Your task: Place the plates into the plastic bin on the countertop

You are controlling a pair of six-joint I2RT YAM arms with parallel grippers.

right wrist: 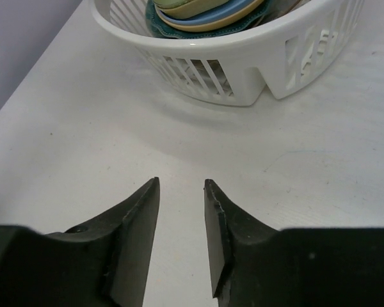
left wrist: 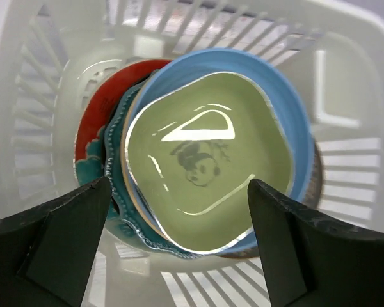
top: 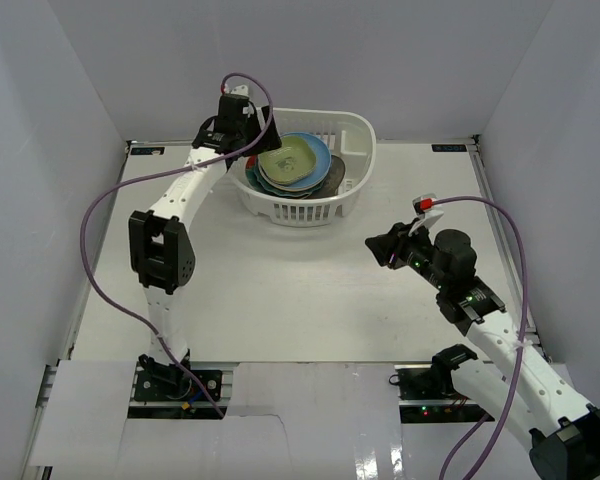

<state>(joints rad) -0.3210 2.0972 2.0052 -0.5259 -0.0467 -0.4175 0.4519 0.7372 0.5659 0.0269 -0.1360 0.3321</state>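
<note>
Several plates [top: 295, 165] lie stacked inside the white plastic bin [top: 305, 212], which stands at the far side of the countertop [top: 280, 290]. My left gripper [left wrist: 179, 185] hangs right above them with its jaws spread wide and nothing between them; the green squarish plate [left wrist: 243, 128] (a panda [left wrist: 198, 167] drawn on it) tops the pile, over a light blue plate [left wrist: 291, 102]. My right gripper [right wrist: 181, 185] is raised over the countertop near the bin, jaws slightly parted, holding nothing
</note>
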